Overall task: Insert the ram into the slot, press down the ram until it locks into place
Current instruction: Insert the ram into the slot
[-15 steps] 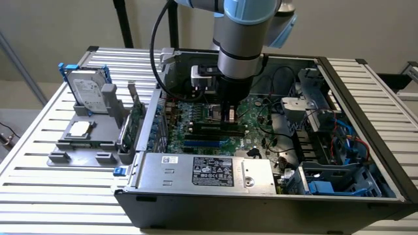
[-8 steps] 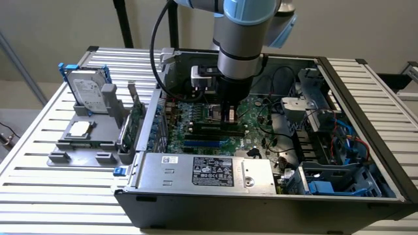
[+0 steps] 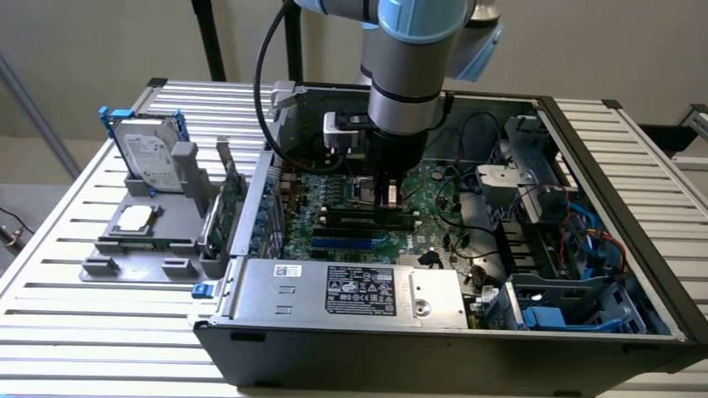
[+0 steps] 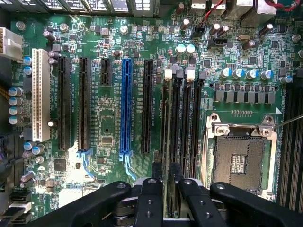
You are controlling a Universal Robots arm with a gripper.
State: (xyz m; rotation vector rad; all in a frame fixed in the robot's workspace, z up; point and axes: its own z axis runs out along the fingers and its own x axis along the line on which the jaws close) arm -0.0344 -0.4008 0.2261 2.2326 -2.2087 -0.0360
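My own arm hides most of the pincer (image 3: 387, 201) in the exterior view. There the ram (image 3: 387, 194) is no more than a long dark strip below the fingers. In the wrist view I see the ram (image 4: 167, 196) edge-on, a thin strip that is hard to separate from the dark slot (image 4: 166, 118) it lines up with. I cannot tell whether it is seated or just above the slot. One end of the slot is cut off behind my fingers (image 4: 154, 198).

My pincer (image 4: 167, 172) is part open, with its fingers on either side of the ram's two flat faces.

The slot is the outermost of four black ones lying side by side, on the side nearest the blue slot (image 4: 126, 106). The silver-framed processor socket (image 4: 239, 158) sits just past the far side of that group.

Room is tight. The walls of the case (image 3: 625, 220) ring the motherboard (image 3: 318, 192), and a metal drive cage (image 3: 520, 178) crowds the exterior view's right. The case stands on a slatted worktop (image 3: 66, 274).
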